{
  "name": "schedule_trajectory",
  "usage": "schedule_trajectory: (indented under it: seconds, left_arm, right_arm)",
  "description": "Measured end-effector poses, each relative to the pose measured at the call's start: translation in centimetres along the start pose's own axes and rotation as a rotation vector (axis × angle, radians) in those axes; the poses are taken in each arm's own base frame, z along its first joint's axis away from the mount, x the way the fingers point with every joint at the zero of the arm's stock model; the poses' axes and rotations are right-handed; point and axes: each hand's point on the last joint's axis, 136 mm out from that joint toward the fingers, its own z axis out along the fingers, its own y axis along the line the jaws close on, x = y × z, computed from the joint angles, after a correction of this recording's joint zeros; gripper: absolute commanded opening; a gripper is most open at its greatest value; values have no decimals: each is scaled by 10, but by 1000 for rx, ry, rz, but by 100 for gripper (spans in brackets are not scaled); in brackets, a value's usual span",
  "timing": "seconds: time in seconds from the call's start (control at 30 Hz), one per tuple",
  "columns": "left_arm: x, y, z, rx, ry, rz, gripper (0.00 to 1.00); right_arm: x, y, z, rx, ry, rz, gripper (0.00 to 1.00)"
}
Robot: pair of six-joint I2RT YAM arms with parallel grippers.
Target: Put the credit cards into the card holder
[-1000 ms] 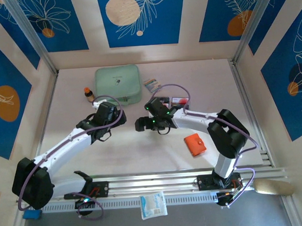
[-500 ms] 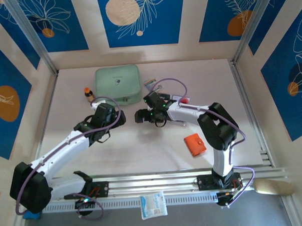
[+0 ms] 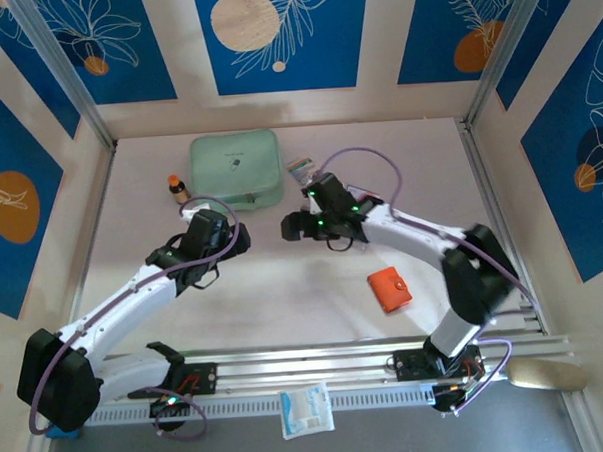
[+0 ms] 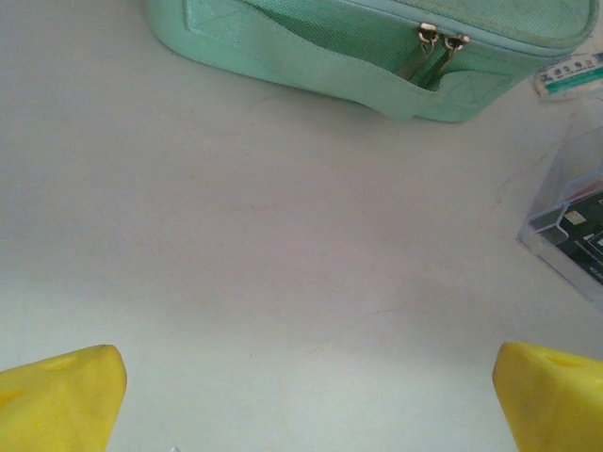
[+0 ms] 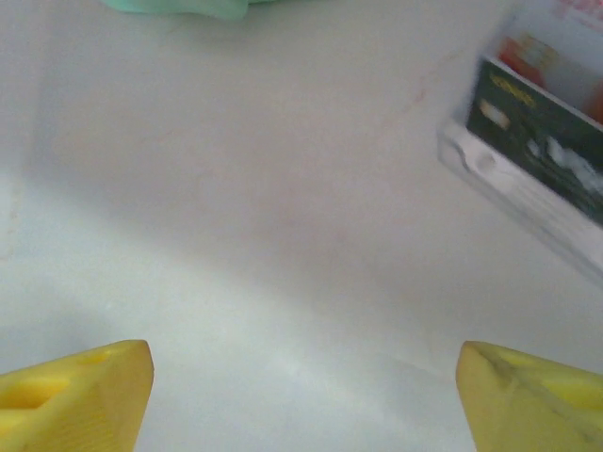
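The card holder, a small orange-red wallet, lies shut on the table right of centre, apart from both arms. A clear plastic case with a dark card standing in it and red-and-white cards blurred behind sits at the right of the right wrist view. The same case is at the right edge of the left wrist view. My right gripper is open over bare table, left of the case. My left gripper is open, empty, facing the mint pouch.
A mint-green zip pouch lies at the back, with a small brown bottle to its left and a striped packet to its right. A white packet lies past the rail at the near edge.
My right arm has stretched out and its gripper has shifted up and slightly right toward the back; its jaws have narrowed a little. The left gripper has barely moved.
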Motion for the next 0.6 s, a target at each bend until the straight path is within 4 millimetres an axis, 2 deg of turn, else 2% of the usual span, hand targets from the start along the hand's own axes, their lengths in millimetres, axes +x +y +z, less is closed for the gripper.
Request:
schedule_trajectory:
  seconds: [0.13,0.4,0.5,0.6]
  left_arm:
    - [2,-5,2,25,15,1,100]
    - [10,-17,11,76,58,0,100]
    - [13,-22,15,95,74,-3,100]
    - [16,-26,19,110,89,-4,100]
  right_arm:
    - [17,-30,-48,57,-48,120,86]
    - [74,-128,-119,281,-99,476,81]
    - [94,-161,-136,342,-130,636,81]
    - [115,-184,-141,404,-114,767,83]
